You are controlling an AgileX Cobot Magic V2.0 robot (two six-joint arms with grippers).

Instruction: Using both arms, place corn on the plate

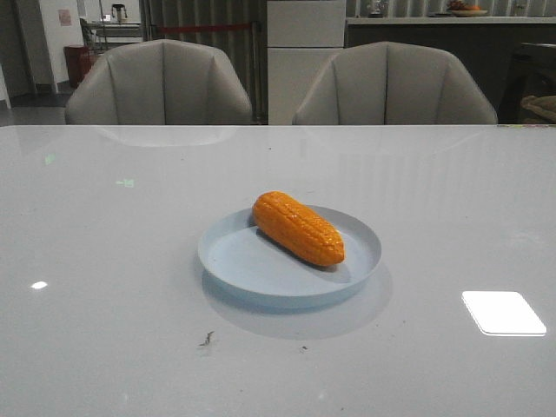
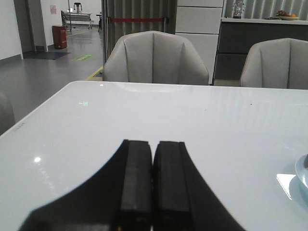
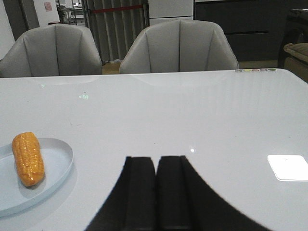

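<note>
No readable text anywhere. On the far wall (image 2: 53, 9), a small pinkish notice, print too small and blurred to make out. On the floor (image 2: 83, 57) beyond the table, a green marking, shape only, no letters legible. On the table (image 1: 126, 183), a faint greenish reflected mark, unreadable. Along the table's far edge in the right wrist view, a row of small coloured dots (image 3: 256, 70), no characters discernible. On the red bin (image 2: 59, 36) in the background, no label legible. Nothing printed on the corn (image 1: 298, 228), nothing on the plate (image 1: 252, 265), no brand or number on either pair of black fingers (image 2: 137, 187).
</note>
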